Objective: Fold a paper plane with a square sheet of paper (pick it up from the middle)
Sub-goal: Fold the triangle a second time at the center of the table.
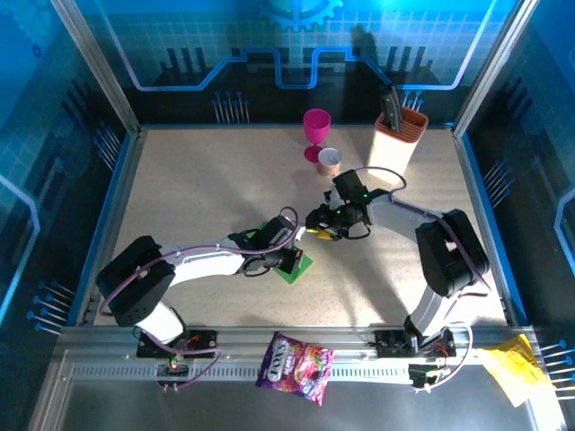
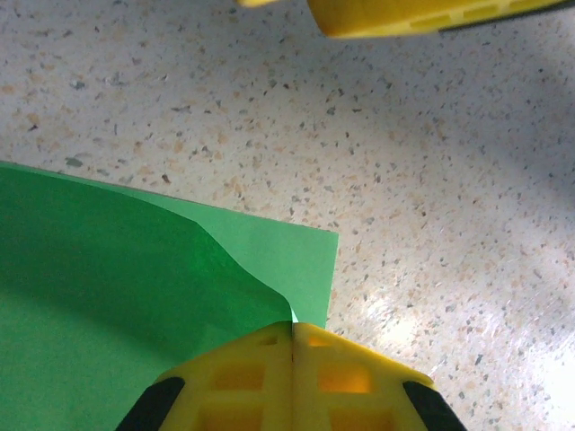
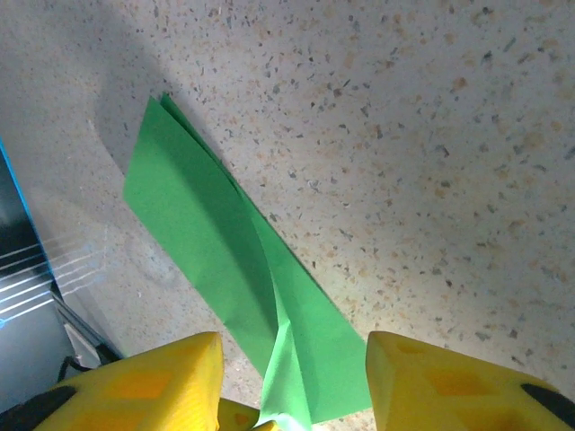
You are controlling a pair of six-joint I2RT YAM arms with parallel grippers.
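The square sheet of paper (image 1: 295, 270) is bright green and lies folded over on the speckled table just in front of the middle. In the left wrist view one layer of the paper (image 2: 135, 296) curls up off the flat layer beneath. My left gripper (image 2: 292, 329) is shut on that raised edge near the paper's corner. My left gripper (image 1: 294, 257) sits over the sheet. My right gripper (image 1: 317, 231) hovers just beyond it, open. Its yellow fingers (image 3: 422, 377) are off to the side of the creased strip of paper (image 3: 211, 238) without touching it. One right finger (image 2: 422, 16) shows in the left wrist view.
A pink goblet (image 1: 316, 128), a small cup (image 1: 330, 162) and a knife block (image 1: 398, 139) stand at the back. On the metal rail in front lie a purple snack bag (image 1: 295, 366) and crumpled yellow paper (image 1: 508, 370). Blue walls ring the table.
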